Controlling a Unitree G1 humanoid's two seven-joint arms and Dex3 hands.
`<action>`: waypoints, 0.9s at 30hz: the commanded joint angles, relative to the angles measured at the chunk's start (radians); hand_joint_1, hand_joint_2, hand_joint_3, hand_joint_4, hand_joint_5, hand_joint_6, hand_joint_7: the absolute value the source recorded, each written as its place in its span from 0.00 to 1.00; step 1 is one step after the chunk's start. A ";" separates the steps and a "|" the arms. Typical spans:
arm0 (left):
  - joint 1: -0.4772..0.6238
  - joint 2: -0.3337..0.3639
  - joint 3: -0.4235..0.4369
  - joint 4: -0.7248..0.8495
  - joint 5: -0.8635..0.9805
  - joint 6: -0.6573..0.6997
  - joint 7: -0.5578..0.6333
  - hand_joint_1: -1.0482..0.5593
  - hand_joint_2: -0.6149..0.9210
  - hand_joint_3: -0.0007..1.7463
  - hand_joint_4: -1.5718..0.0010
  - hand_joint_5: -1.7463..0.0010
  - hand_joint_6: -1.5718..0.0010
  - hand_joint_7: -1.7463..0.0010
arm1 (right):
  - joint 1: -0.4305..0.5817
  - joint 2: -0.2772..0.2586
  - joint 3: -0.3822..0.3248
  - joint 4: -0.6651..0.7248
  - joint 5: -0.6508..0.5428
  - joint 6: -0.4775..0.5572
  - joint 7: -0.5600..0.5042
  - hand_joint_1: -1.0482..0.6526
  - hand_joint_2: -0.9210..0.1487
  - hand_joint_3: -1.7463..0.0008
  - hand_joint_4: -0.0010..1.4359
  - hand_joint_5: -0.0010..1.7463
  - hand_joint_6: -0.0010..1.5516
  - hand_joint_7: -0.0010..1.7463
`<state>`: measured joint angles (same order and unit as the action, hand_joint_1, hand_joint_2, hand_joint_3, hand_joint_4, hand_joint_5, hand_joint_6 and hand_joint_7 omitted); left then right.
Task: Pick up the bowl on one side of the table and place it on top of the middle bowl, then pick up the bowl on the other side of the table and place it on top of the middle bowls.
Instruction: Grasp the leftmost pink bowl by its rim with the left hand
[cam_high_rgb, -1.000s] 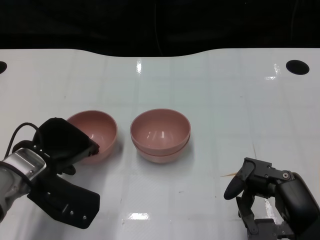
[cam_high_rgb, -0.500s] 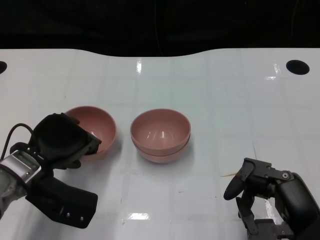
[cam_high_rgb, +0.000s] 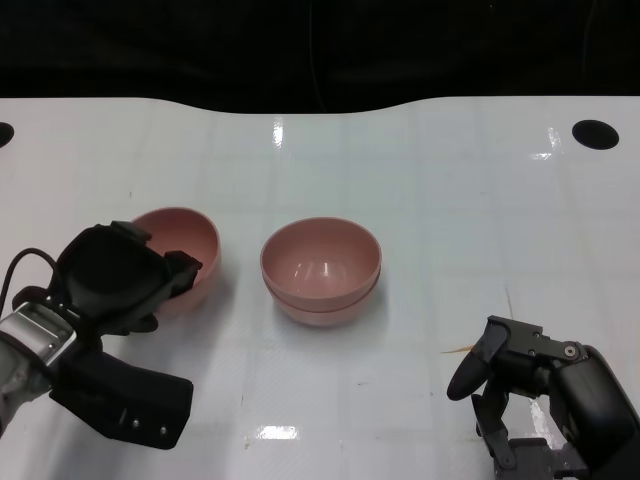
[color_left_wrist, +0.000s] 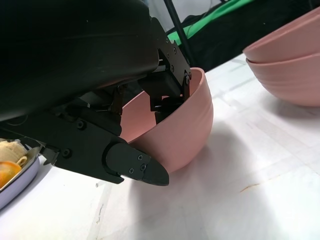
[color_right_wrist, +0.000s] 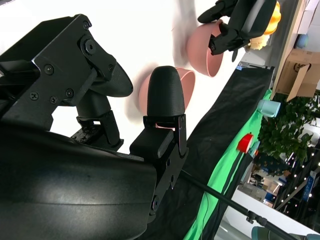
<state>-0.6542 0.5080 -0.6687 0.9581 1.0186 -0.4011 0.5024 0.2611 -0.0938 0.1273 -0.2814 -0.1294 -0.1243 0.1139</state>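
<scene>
The left pink bowl (cam_high_rgb: 188, 244) is tilted toward my left hand (cam_high_rgb: 118, 281), which grips its near rim. The left wrist view shows fingers (color_left_wrist: 168, 93) hooked inside the bowl (color_left_wrist: 182, 131) and the thumb (color_left_wrist: 134, 167) under its outer wall; the bowl's bottom edge is at the table surface. In the middle of the table stands a stack of two pink bowls (cam_high_rgb: 321, 268), also visible as the stack (color_left_wrist: 290, 55) beyond the held bowl. My right hand (cam_high_rgb: 528, 392) hangs low at the near right, holding nothing, fingers apart.
The white table (cam_high_rgb: 450, 210) has a dark hole (cam_high_rgb: 595, 133) at the far right and a black backdrop behind it. A pale tray with food (color_left_wrist: 11, 172) sits close beside my left hand. Boxes and plants (color_right_wrist: 290, 125) stand beyond the table.
My left hand has closed on the left bowl's rim and tipped it, shifting it slightly left and away from the stack. The right hand has not moved.
</scene>
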 joint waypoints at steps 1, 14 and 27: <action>-0.010 0.020 0.029 -0.008 -0.042 -0.019 -0.006 0.51 1.00 0.04 0.54 0.06 0.51 0.30 | 0.002 -0.005 -0.002 0.000 0.003 -0.008 -0.003 0.63 0.55 0.20 0.55 0.96 0.48 0.80; 0.040 0.056 0.151 -0.166 -0.188 -0.038 -0.162 0.51 0.99 0.04 0.57 0.00 0.61 0.12 | 0.002 -0.004 -0.001 0.000 0.004 -0.004 -0.002 0.63 0.56 0.19 0.55 0.97 0.48 0.81; 0.047 0.065 0.207 -0.373 -0.228 0.003 -0.356 0.49 1.00 0.04 0.56 0.01 0.49 0.33 | 0.001 -0.003 -0.003 -0.002 0.003 0.002 -0.004 0.63 0.55 0.19 0.55 0.96 0.48 0.80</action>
<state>-0.6162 0.5491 -0.4762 0.6094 0.8024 -0.4067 0.1711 0.2605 -0.0922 0.1278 -0.2804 -0.1294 -0.1250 0.1139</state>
